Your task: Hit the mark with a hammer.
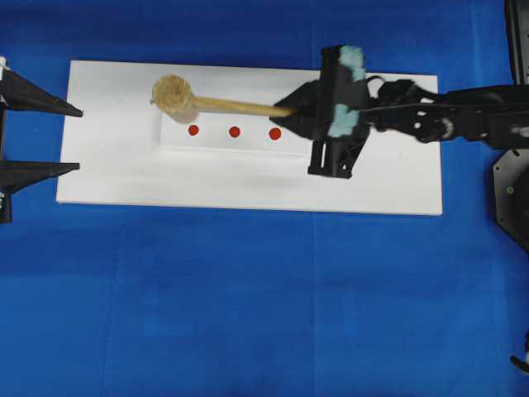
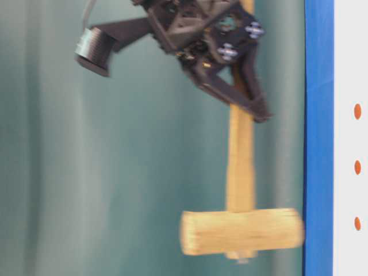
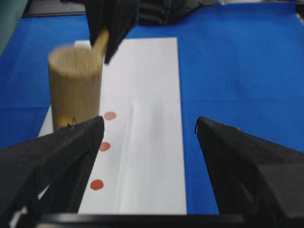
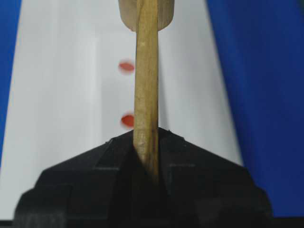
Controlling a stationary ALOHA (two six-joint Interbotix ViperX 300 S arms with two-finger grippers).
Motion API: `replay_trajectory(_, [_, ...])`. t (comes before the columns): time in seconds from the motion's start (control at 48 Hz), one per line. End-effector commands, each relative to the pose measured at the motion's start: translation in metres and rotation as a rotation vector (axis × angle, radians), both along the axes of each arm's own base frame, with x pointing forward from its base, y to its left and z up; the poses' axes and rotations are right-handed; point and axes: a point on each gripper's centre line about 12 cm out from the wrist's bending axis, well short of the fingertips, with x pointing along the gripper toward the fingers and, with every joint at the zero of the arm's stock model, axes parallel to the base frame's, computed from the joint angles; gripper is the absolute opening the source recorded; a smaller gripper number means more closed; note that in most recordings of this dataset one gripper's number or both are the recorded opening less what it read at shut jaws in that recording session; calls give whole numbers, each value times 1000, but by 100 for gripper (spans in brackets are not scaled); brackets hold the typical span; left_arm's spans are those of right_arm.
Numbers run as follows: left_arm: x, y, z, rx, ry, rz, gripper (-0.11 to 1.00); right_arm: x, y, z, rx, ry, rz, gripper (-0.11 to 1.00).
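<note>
The hammer (image 1: 173, 97) is a light wooden mallet. My right gripper (image 1: 293, 107) is shut on the end of its handle (image 1: 240, 107). Its head hangs over the left end of the raised white strip (image 1: 223, 142), just behind the leftmost of three red marks (image 1: 193, 130). In the right wrist view the handle (image 4: 146, 95) runs straight out from the shut right gripper (image 4: 146, 137) to the head (image 4: 146, 14), with two marks (image 4: 126, 66) to its left. The head (image 3: 76, 85) looks blurred in the left wrist view. My left gripper (image 3: 149, 123) stands open and holds nothing, at the board's left edge (image 1: 76, 139).
The white board (image 1: 372, 182) lies on a blue cloth (image 1: 248, 306). From table level the hammer (image 2: 241, 232) and the right gripper (image 2: 253, 109) stand out against a teal curtain. A black arm base (image 1: 512, 190) sits at the right edge.
</note>
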Motion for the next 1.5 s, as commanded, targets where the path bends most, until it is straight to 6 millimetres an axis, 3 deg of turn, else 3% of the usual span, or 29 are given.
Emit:
replay_trajectory(0.0, [2,0,2,-3,-3,1,75,9,1,-5,26,11,-5,2])
replay_trajectory(0.104, [2,0,2,-3,-3,1,75,12,5,-35,82,102,-4,2])
replay_trajectory(0.209, [2,0,2,-1,-3,0,75,11,5,-41,93,119,-6,2])
replay_trajectory(0.417, [2,0,2,-4,-2,1,75,9,2,-30,65,73,-27,2])
replay_trajectory(0.542, [2,0,2,-3,-2,1,75,6,1,-10,37,6,-37,2])
replay_trajectory(0.813, [2,0,0,-4,-2,1,75,-37,6,35,5,-130,-45,2])
replay_trajectory(0.98, [1,0,-1,-3,1,1,75,-62,8,41,4,-165,-56,2])
replay_trajectory(1.168, [1,0,-1,-3,0,1,75,-65,13,42,7,-170,-44,2])
replay_trajectory(1.355, [1,0,-1,-3,1,1,75,-60,13,31,15,-134,-44,2])
replay_trajectory(1.48, [1,0,-1,-3,0,1,75,-56,12,-9,51,-13,-66,2])
